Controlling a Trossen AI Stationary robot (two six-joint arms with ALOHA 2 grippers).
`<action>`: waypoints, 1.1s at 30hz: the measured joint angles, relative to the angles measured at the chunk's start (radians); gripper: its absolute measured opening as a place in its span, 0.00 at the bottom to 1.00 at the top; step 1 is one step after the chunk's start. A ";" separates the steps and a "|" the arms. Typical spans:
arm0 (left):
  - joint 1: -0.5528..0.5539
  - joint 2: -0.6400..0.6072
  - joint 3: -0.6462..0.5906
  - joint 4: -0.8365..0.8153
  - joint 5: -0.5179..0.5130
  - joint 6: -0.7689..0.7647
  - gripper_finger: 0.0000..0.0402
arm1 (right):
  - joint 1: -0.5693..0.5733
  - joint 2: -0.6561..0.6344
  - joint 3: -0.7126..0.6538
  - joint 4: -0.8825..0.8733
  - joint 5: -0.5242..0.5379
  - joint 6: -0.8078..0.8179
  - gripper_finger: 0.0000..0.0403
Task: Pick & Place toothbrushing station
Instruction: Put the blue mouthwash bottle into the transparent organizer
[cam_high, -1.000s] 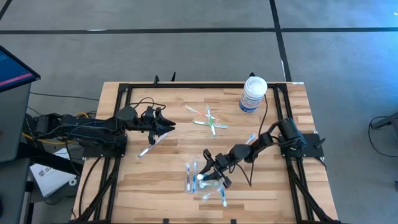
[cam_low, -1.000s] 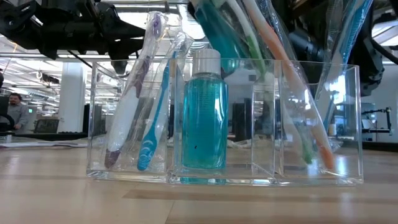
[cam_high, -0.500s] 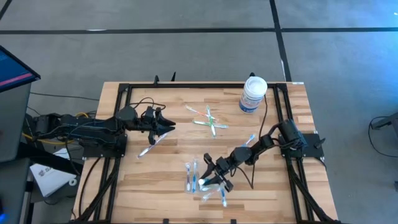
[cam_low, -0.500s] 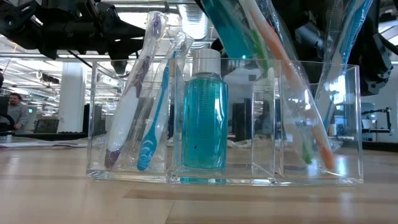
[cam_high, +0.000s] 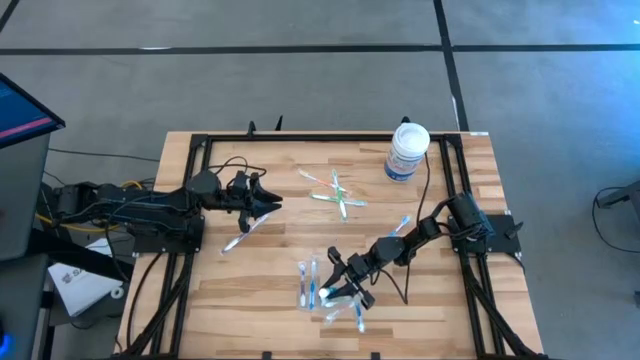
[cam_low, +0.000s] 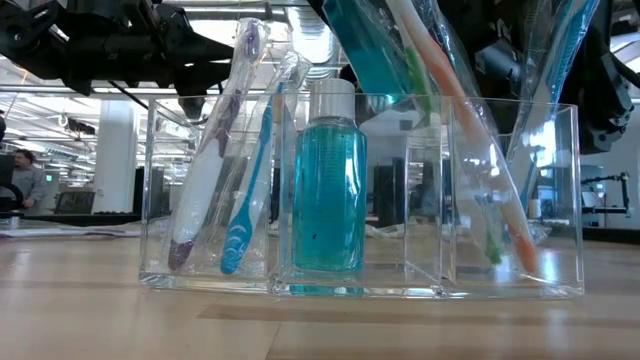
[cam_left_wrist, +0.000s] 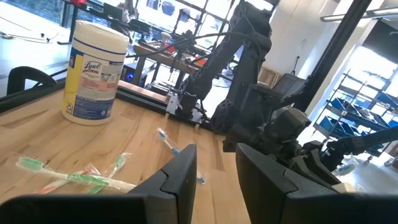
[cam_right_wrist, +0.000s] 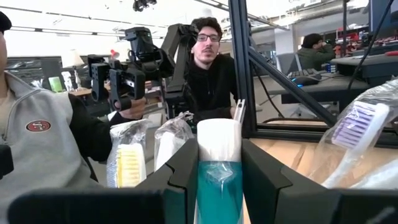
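Well, the right arm (cam_high: 418, 230) reaches down to the lower middle of the high view, where the clear tray (cam_high: 345, 309) sits on the desk (cam_high: 250, 290). The right jaws are over the tray and pinch the teal bottle (cam_right_wrist: 219, 188), one finger on each side of it, just under its white cap (cam_right_wrist: 219, 138).

From the low view, the teal bottle (cam_low: 328, 190) stands straight up in the middle box of the tray (cam_low: 565, 200). A white and purple toothbrush (cam_low: 212, 160) and a blue toothbrush (cam_low: 250, 200) lean in the box on the picture's left. An orange and white toothbrush (cam_low: 503, 215) leans in the box on the right, with others beside it.

Over at the left middle of the high view is the left arm (cam_high: 150, 208). The left jaws are spread a little, with nothing between them. A wrapped toothbrush (cam_high: 240, 238) lies on the desk just below them in the picture.

Some green toothbrushes (cam_high: 336, 194) lie crossed near the upper middle of the desk. A small blue toothbrush (cam_high: 403, 223) lies by the right arm. A big white tub (cam_high: 408, 152) stands near the desk's upper right corner.
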 joint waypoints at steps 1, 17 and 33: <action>0.000 0.000 0.000 0.000 0.000 0.000 0.27 | 0.000 0.000 0.000 -0.001 0.000 0.000 0.20; 0.000 0.000 0.000 0.000 0.003 0.000 0.27 | 0.014 0.000 0.041 -0.095 -0.001 -0.014 0.20; 0.000 0.000 0.000 0.000 0.002 0.000 0.27 | 0.014 0.000 0.046 -0.146 -0.004 -0.018 0.20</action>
